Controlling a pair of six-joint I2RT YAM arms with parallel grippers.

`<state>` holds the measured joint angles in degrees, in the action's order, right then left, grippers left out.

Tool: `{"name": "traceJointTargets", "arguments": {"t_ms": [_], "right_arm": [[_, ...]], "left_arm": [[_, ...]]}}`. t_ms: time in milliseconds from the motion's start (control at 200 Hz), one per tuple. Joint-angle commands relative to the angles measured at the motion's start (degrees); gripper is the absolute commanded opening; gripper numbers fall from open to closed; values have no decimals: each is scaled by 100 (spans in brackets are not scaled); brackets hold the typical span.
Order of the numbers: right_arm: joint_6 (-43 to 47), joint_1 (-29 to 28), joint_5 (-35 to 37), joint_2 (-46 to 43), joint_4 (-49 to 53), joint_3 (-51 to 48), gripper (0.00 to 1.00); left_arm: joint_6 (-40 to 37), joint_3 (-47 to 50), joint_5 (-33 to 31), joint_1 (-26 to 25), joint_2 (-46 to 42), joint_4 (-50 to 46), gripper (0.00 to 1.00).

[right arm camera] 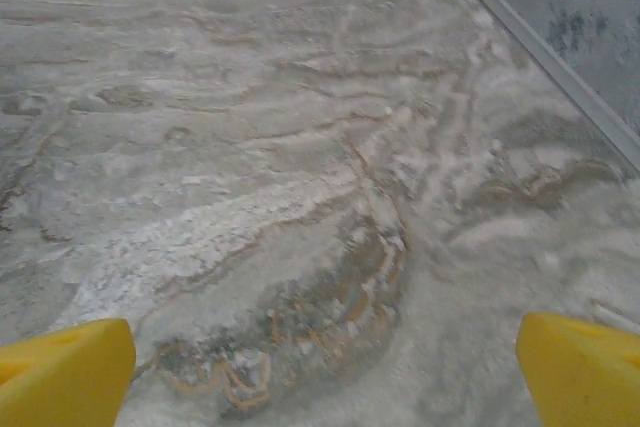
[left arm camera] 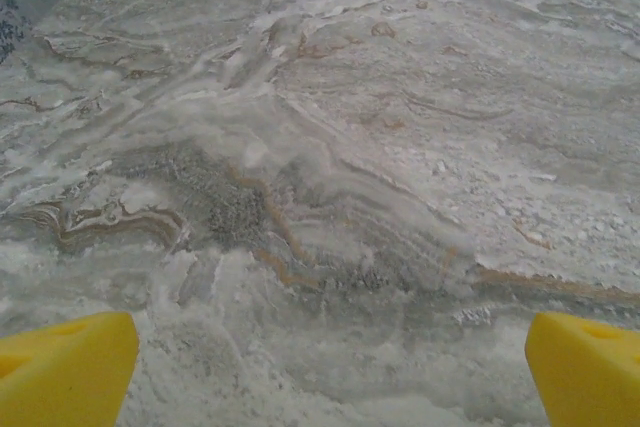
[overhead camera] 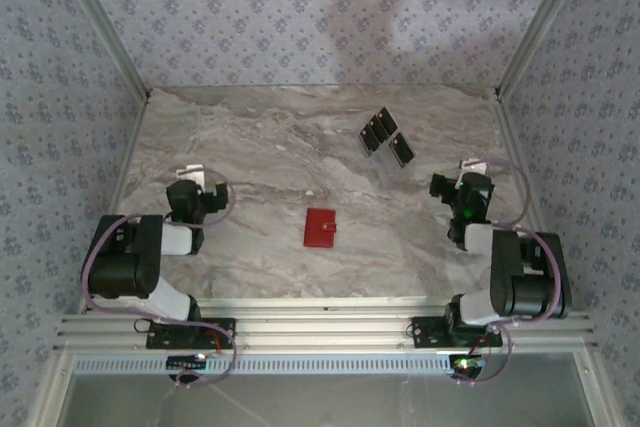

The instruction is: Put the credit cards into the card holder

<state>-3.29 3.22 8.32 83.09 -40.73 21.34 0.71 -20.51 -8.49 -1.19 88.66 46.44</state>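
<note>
Both arms sit back at the near edge, left fingers (left arm camera: 65, 372) and right fingers (right arm camera: 60, 372) spread wide, holding nothing; card holder (overhead camera: 320, 228) lies mid-worktop (overhead camera: 250, 147), probably reachable by both; credit cards (overhead camera: 385, 135) clustered far right, nearer the right arm.

The black cards (overhead camera: 385, 135) lie in a tight cluster, too small to count surely (three or four, perhaps), and their faces are unreadable. Any clasp on the red wallet (overhead camera: 320, 228) is too small to make out. The pictures' bottom edges cut off the yellow fingers (left arm camera: 65, 372) of the left gripper (left arm camera: 330, 347) and the fingers (right arm camera: 585, 367) of the right gripper (right arm camera: 325, 347).
</note>
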Motion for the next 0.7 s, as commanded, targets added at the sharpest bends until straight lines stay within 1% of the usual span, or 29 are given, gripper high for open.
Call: {"name": "traceJointTargets", "arguments": {"t_ms": [0,25,35,80,95,135,175,220,315,395,625,695], "right_arm": [[546,-450,177,530,-1445,-222,100],[462,-410,112,338,-689,-43,100],[441,-357,41,339,-594,6,100],[348,-200,-252,538,-966,2,99],[339,-169,-279,506,-927,13,99],[329,-157,-277,405,-504,113,100],[344,-166,-259,477,-755,66,100],[345,-173,-247,412,-566,106,100],[416,-315,16,411,-772,9,100],[382,-243,-143,411,-705,39,100],[399,-235,-180,419,-683,63,100],[376,-182,-332,452,-590,126,100]], "left_arm": [[96,-271,266,124,-29,202,100],[88,-296,274,125,-42,133,100],[96,-313,286,127,-62,60,100],[119,-327,366,172,-39,61,100],[135,-329,415,193,-28,85,100],[159,-362,496,248,-51,-48,100],[158,-348,493,247,-29,27,100],[167,-357,497,251,-50,-31,100],[175,-348,506,249,-41,6,100],[167,-348,514,247,-39,5,100],[159,-348,506,251,-38,4,100],[161,-359,505,251,-40,-11,100]]}}
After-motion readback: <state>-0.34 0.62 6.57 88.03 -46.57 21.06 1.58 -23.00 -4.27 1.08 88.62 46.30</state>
